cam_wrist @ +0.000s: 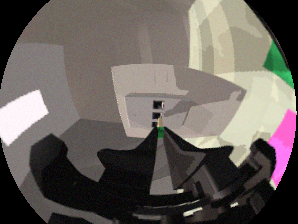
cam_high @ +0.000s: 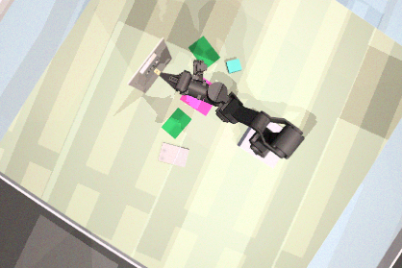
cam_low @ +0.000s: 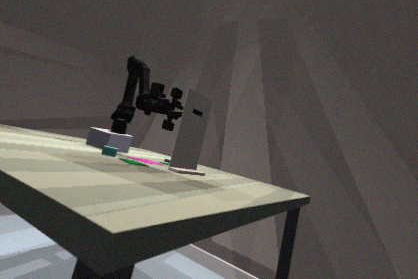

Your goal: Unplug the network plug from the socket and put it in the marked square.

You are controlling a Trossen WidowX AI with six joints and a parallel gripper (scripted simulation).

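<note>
Facing panel (cam_high: 138, 81) (cam_low: 190, 137) (cam_wrist: 215, 112), plug (cam_high: 157, 71) (cam_wrist: 160, 122), long axis along pincer (cam_high: 161, 74) (cam_low: 181, 112) (cam_wrist: 160, 128)

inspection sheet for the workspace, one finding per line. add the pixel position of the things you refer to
table top (cam_high: 216, 197) (cam_low: 150, 215) (cam_wrist: 215, 40): pale, banded with light and shadow
panel (cam_high: 137, 83) (cam_low: 189, 140) (cam_wrist: 220, 110): upright, dark openings in its face
plug (cam_high: 157, 71) (cam_wrist: 160, 132): at the panel's face; whether fully out, cannot tell
magenta patch (cam_high: 199, 106) (cam_low: 145, 161) (cam_wrist: 284, 140): flat, partly under the arm from above
clutter: teal block (cam_high: 234, 65) (cam_low: 109, 150), pale flat piece (cam_high: 173, 155); two green patches (cam_high: 204, 52) (cam_low: 134, 162) (cam_wrist: 282, 65) on the table
tool (cam_high: 161, 74) (cam_low: 181, 113) (cam_wrist: 160, 129): shut on the plug
cables: nothing seen
surroundings: dim grey walls
</note>
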